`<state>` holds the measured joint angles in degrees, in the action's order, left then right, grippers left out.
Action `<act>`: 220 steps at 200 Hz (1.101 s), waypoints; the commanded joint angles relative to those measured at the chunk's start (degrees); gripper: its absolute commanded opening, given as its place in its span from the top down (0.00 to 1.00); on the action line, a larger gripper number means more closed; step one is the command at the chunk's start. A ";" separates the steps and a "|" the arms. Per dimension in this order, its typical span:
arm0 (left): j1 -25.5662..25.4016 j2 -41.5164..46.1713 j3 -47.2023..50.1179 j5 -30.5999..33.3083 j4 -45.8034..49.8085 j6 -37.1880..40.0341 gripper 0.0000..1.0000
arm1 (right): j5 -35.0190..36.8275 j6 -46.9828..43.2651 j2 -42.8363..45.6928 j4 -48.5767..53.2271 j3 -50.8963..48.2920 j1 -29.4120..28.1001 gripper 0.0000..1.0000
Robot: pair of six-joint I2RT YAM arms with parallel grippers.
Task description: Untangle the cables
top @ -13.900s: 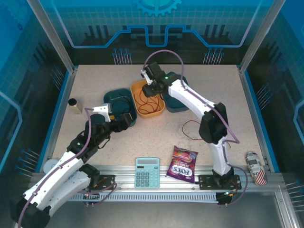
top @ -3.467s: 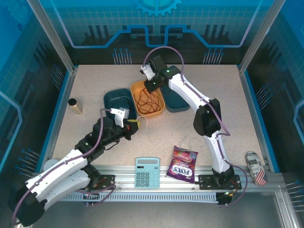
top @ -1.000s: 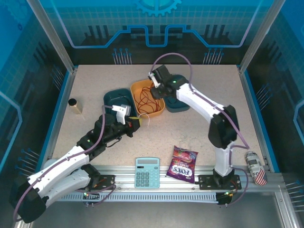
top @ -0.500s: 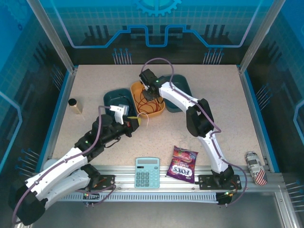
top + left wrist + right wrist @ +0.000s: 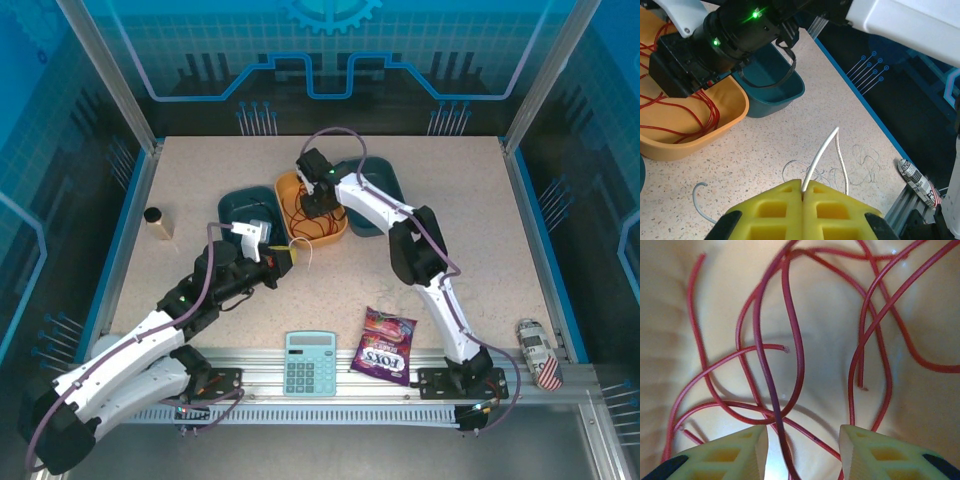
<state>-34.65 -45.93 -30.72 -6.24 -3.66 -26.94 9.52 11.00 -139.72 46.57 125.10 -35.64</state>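
My left gripper point(image 5: 803, 192) is shut on the white cable point(image 5: 822, 155), which arches up from the yellow fingertips over the tabletop. Its curled far end point(image 5: 697, 192) hangs above the table. From above, the left gripper point(image 5: 290, 256) sits just in front of the orange bin point(image 5: 338, 232). My right gripper point(image 5: 802, 440) is open, low inside that bin above the looping red cable point(image 5: 790, 340); one strand runs between the spread fingers, unclamped. The top view shows the right gripper point(image 5: 318, 205) over the red cable point(image 5: 300, 222). A black cable point(image 5: 785, 75) loops in the teal bin point(image 5: 785, 97).
A second teal bin point(image 5: 238, 205) stands right of the orange one. A calculator point(image 5: 310, 362) and a candy bag point(image 5: 383, 345) lie near the front rail, a striped can point(image 5: 538, 353) at the front right, a small cylinder point(image 5: 157, 222) at the left.
My right arm moved down into the orange bin, and its jaws have spread slightly. The left gripper keeps holding the white cable in place.
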 commanded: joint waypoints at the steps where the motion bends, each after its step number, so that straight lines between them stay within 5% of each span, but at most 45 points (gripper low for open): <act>1: 0.44 0.80 -0.57 0.30 0.32 0.13 1.00 | -3.92 0.88 -1.73 1.13 1.47 0.39 0.57; 70: 0.45 0.58 -0.92 0.52 0.23 0.31 1.00 | -14.90 -0.91 1.27 -0.75 -0.11 -0.21 0.62; 161: 0.46 -1.53 -4.24 0.42 -0.37 1.52 1.00 | -0.51 -1.71 18.30 1.88 -6.20 -0.37 0.58; 220: 0.46 -7.34 -10.76 2.42 -0.59 1.21 1.00 | 6.98 2.88 40.23 -5.54 -26.75 1.03 0.55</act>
<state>-34.65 -51.00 -37.12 -5.96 -3.36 -26.68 11.97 10.90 -107.20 44.16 107.02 -35.55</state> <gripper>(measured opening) 0.053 0.449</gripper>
